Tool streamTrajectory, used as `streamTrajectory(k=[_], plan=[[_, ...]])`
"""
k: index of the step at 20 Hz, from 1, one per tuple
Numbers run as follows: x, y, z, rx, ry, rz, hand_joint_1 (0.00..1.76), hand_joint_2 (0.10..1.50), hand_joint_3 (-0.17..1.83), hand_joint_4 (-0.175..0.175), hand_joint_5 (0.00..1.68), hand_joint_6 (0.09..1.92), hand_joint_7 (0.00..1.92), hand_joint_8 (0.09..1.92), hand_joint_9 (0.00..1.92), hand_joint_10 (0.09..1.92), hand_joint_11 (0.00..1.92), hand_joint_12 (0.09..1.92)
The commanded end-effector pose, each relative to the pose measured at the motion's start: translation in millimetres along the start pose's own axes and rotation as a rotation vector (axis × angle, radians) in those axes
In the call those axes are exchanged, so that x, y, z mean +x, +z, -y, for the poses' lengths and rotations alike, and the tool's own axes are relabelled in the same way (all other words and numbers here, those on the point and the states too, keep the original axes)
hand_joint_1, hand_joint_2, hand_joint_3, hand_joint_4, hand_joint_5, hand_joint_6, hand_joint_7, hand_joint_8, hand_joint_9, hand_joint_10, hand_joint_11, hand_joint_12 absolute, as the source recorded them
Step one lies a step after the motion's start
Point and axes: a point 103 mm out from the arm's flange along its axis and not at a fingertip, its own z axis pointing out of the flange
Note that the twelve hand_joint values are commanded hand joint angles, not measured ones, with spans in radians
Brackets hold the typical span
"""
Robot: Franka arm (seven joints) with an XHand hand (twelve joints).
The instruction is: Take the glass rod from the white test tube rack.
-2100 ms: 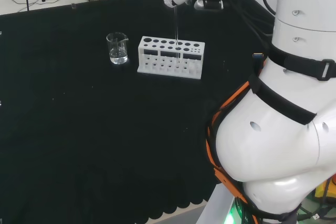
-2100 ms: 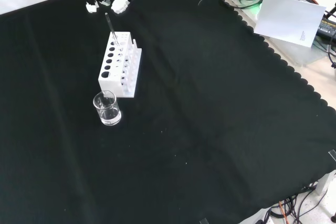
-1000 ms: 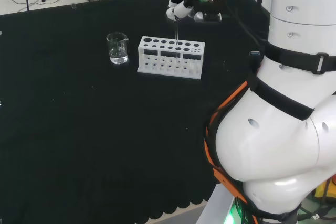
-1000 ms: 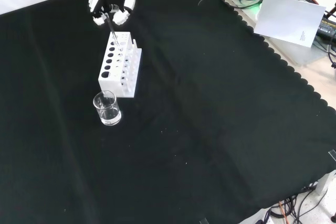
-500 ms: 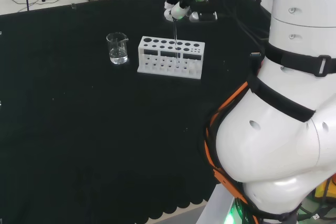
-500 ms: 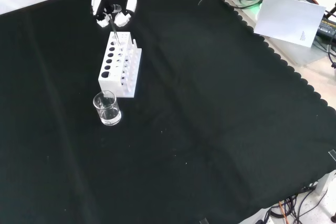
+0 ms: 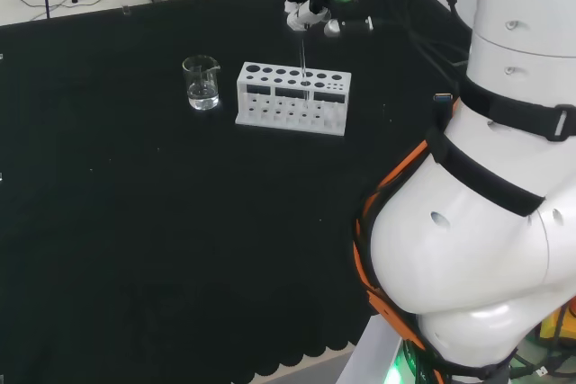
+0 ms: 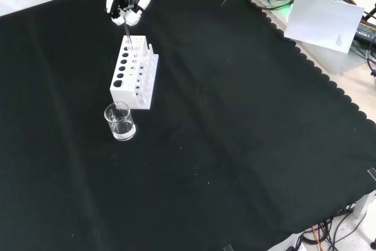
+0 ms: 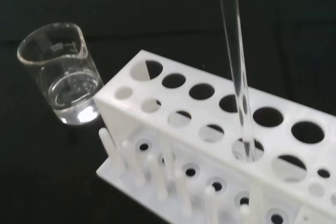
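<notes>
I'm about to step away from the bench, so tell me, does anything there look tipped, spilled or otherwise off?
Nothing stands out. The white test tube rack sits flat on the black cloth, the beaker beside it is upright with no spill around it, and the glass rod stands nearly upright in a rack hole with the hand at its top.

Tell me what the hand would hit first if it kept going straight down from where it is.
Probably the white test tube rack: the hand sits over its far end, at the glass rod standing in it. Depth is uncertain.

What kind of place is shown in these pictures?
Probably a robotics lab set up for chemistry work: a white test tube rack, a glass beaker and a glass rod on a black-clothed bench.
</notes>
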Motion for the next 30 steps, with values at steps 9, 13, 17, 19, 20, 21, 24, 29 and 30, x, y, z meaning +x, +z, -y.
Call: streamTrajectory(k=[9,13,17,19,20,21,24,29,30], plan=[[2,-67,28,-0.255,0.076,-0.026,1.22,0.45,1.02,-0.175,1.33,0.75,1.62,0.89,1.83,0.75,1.41,0.93],[7,-85,37,-0.289,0.074,-0.041,1.23,0.43,1.01,-0.175,1.37,0.67,1.66,0.83,1.87,0.66,1.42,0.93],[12,-101,43,-0.333,0.069,-0.049,1.23,0.42,1.01,-0.175,1.40,0.61,1.67,0.80,1.89,0.62,1.42,0.93],[16,-106,45,-0.350,0.065,-0.050,1.23,0.42,1.01,-0.175,1.41,0.60,1.68,0.79,1.89,0.62,1.42,0.93],[17,-107,45,-0.354,0.065,-0.052,1.23,0.42,1.01,-0.175,1.41,0.60,1.68,0.79,1.89,0.61,1.42,0.93],[18,-108,45,-0.357,0.065,-0.054,1.23,0.42,1.01,-0.175,1.41,0.60,1.68,0.79,1.89,0.61,1.42,0.93],[21,-108,47,-0.368,0.072,-0.059,1.23,0.42,1.01,-0.175,1.41,0.60,1.68,0.79,1.89,0.61,1.42,0.93],[26,-108,49,-0.380,0.060,-0.055,1.23,0.42,1.00,-0.175,1.41,0.59,1.68,0.79,1.89,0.61,1.42,0.93],[24,-107,50,-0.382,0.059,-0.060,1.23,0.42,1.00,-0.175,1.41,0.59,1.68,0.79,1.89,0.60,1.42,0.93]])
